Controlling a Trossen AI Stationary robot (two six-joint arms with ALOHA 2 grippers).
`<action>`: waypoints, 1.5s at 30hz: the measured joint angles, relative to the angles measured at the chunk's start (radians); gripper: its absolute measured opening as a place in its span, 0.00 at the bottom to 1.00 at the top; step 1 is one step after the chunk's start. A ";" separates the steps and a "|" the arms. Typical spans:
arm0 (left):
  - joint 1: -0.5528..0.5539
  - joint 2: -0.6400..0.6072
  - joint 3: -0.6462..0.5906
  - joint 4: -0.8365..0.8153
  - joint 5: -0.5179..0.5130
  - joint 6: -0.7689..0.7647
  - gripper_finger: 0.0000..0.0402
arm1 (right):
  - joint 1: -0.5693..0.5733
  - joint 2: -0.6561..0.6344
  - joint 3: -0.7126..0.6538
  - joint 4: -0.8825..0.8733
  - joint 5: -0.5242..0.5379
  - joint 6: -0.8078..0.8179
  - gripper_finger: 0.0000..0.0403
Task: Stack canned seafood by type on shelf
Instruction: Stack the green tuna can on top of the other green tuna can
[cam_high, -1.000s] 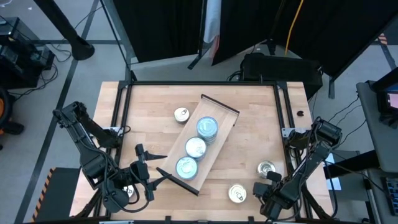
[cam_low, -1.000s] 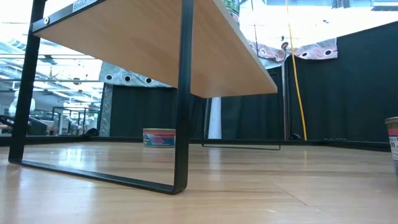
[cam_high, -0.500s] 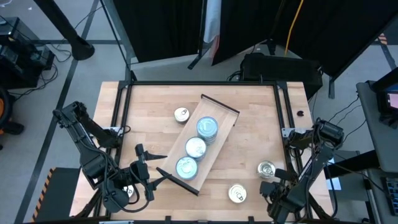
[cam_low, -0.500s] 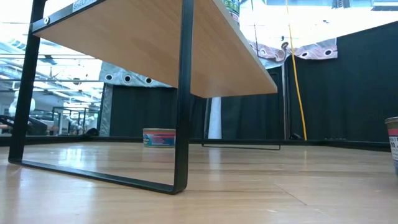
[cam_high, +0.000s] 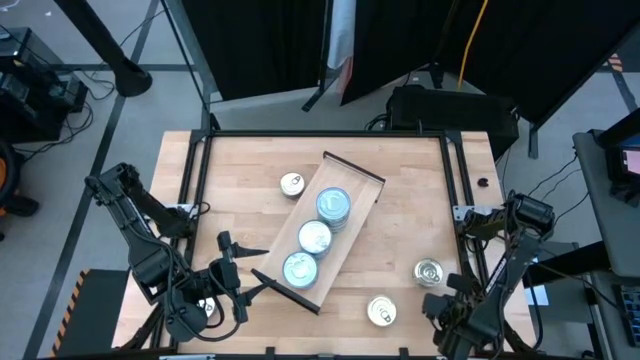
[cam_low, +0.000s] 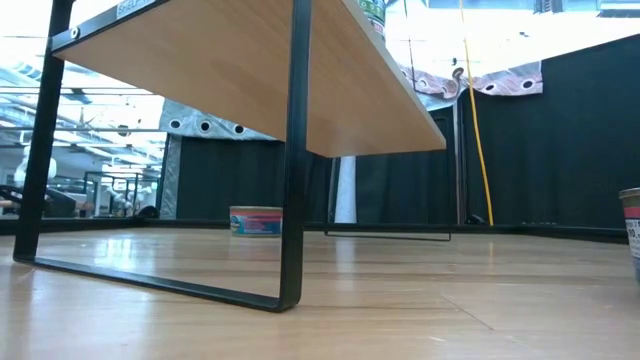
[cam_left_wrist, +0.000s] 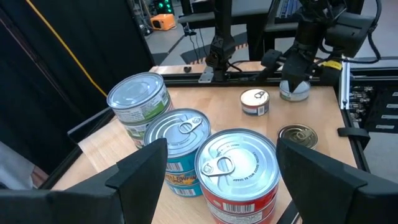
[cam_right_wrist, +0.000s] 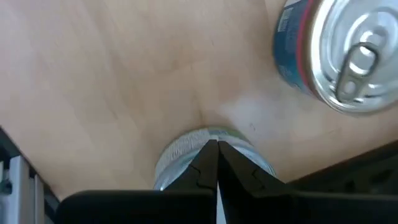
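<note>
Now your right end effector (cam_high: 436, 304) hangs low at the near right corner of the bench (cam_high: 400, 190), its fingers pressed together with nothing between them; in its wrist view the closed tips (cam_right_wrist: 210, 163) sit just over one silver-topped tin (cam_right_wrist: 211, 152), with a second pull-tab tin (cam_right_wrist: 339, 59) close beside it. From above, the arm hides the tin under the tips; the pull-tab tin lies on the bench at the right, with another toward the near edge. Your left end effector (cam_high: 236, 270) waits at the near left, fingers (cam_left_wrist: 146, 171) spread apart and empty, aimed at the near end of the shelf (cam_high: 365, 195). That shelf lies diagonally across the middle of the bench and carries three stacks of tins: a red-labelled stack (cam_left_wrist: 236, 171) closest to the left end effector, a blue-labelled stack (cam_left_wrist: 181, 146) in the middle, and a green-labelled stack (cam_left_wrist: 140, 106) farthest. One more tin (cam_high: 292, 184) stands on the bench just beside the shelf's far left side.
</note>
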 joint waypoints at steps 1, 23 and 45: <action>0.000 0.000 0.000 0.000 0.000 0.000 0.75 | 0.000 -0.001 0.013 -0.018 0.003 0.002 0.00; 0.000 0.000 0.000 0.000 -0.006 0.000 0.75 | 0.020 -0.006 -0.050 0.100 0.037 0.044 0.00; -0.001 0.000 0.000 0.000 -0.006 0.000 0.75 | -0.026 0.016 -0.101 0.243 0.105 -0.034 0.00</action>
